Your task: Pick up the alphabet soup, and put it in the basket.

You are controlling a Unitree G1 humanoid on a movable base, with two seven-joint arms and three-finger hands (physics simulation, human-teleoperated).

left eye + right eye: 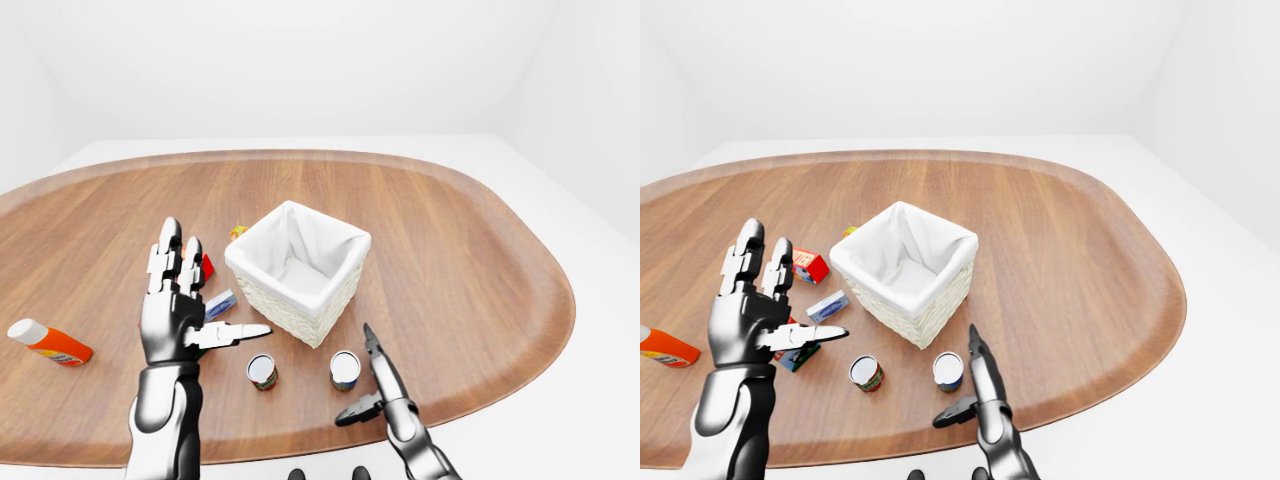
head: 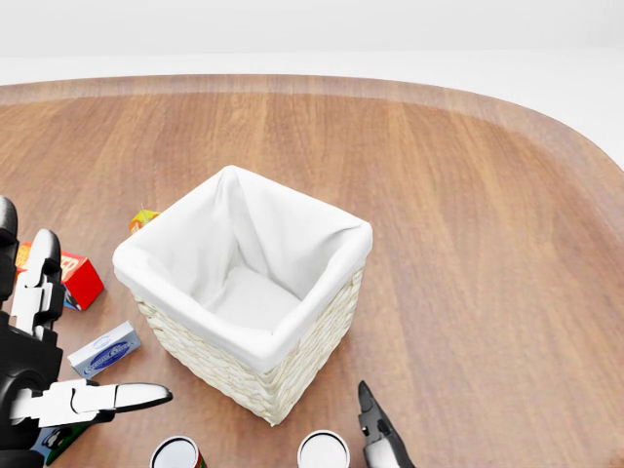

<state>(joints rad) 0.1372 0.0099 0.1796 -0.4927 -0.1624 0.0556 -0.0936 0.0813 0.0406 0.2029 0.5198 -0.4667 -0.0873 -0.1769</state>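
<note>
**Reaching for the soup, nothing gripped**

The right hand [image 1: 975, 385], fingers spread and empty, stood just right of a can [image 1: 948, 370] below the basket [image 1: 902, 268]; a second can [image 1: 867, 373] sat further left. Which was the soup I could not tell, likely the nearer. The left hand [image 1: 752, 312] hung open, left of the basket. Next: close round the can, lift above the rim.

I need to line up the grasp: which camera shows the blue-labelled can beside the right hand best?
The right-eye view: the blue-labelled can shows whole, beside the open right hand. Left-eye shows it similarly; the head view crops all but its top.
</note>
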